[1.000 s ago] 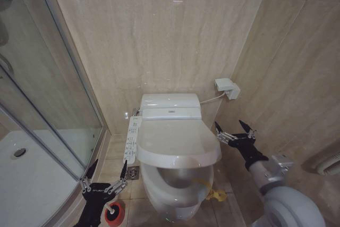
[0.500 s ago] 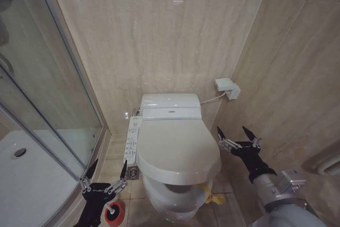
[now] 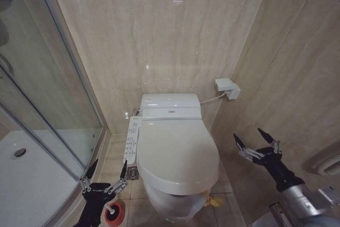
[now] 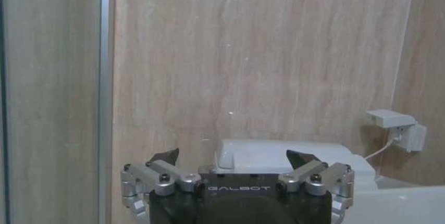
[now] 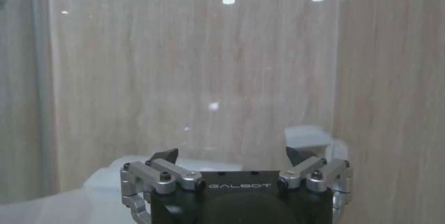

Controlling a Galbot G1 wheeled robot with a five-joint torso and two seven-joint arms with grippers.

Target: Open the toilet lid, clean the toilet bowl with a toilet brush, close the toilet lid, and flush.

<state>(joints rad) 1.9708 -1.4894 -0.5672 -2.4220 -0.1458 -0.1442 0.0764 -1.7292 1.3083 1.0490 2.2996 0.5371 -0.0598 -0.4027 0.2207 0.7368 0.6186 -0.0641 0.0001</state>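
Lid [image 3: 178,152], glossy white oval plastic, almost shut; I'm holding right gripper [image 3: 257,143] spread, empty, beside it, left gripper [image 3: 103,176] likewise. Risk: flush btn missed.

Head view: high up, looking forward and down at the toilet lid [image 3: 177,150], beige back wall and shower glass [image 3: 48,104]. Left wrist view: low, level, facing the back wall past its own left claw [image 4: 233,157], with the toilet tank [image 4: 292,156] and wall box [image 4: 397,126] beyond. Right wrist view: same low framing over the right claw [image 5: 233,156]. All three share the back wall and tank area.
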